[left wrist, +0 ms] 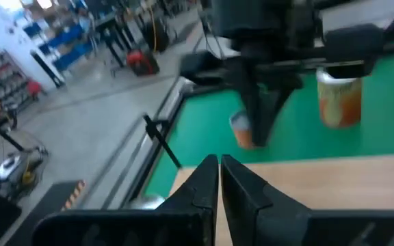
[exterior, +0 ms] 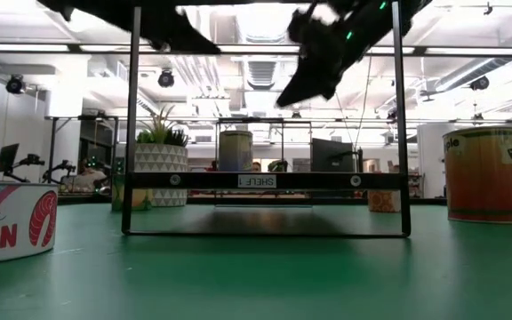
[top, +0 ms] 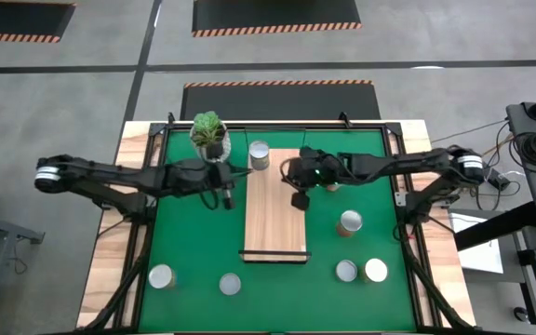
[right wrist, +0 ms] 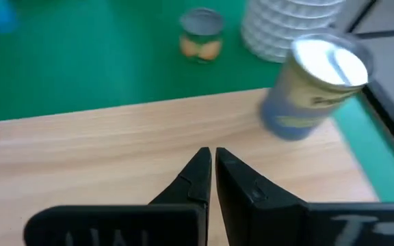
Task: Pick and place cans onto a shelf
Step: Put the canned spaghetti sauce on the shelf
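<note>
High view: the shelf (top: 274,216) lies mid-bench on the green mat (top: 194,242); one can (top: 259,154) stands at its far end, others scattered on the mat.

Wrist views: left end effector (left wrist: 219,179) and right end effector (right wrist: 212,174) hover above the shelf, fingers pressed together, holding nothing.

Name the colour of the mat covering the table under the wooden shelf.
Green mat; the high view shows it best, around the shelf.
</note>
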Available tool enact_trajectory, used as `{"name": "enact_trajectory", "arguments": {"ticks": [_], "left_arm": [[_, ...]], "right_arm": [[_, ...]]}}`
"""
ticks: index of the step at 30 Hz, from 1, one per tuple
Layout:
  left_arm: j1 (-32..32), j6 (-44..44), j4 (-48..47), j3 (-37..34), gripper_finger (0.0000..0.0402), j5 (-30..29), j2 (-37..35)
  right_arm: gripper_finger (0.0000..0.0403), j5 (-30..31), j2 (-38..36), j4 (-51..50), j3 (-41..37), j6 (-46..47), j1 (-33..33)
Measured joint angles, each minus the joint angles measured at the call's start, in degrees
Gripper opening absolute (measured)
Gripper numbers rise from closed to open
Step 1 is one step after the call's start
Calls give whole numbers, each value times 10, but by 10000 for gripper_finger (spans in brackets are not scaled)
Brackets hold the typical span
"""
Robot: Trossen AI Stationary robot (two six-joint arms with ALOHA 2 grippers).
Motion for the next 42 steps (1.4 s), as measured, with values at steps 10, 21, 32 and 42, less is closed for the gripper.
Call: {"name": "enact_trajectory", "arguments": {"ticks": [10,21,32,42], "left_arm": [[-1,-1,-1,-15,0,0,-68],[-1,-10,-29,-15,0,0,-69],[-1,-6,-30,-15,0,-1,-69],[-1,-4,-30,-15,0,-1,-69]], "right_arm": [[13,-16,-105,-167,0,263,81],[13,30,-128,-444,0,485,48],[48,70,-78,-449,0,416,-74],[242,24,-3,-444,0,349,-163]]}}
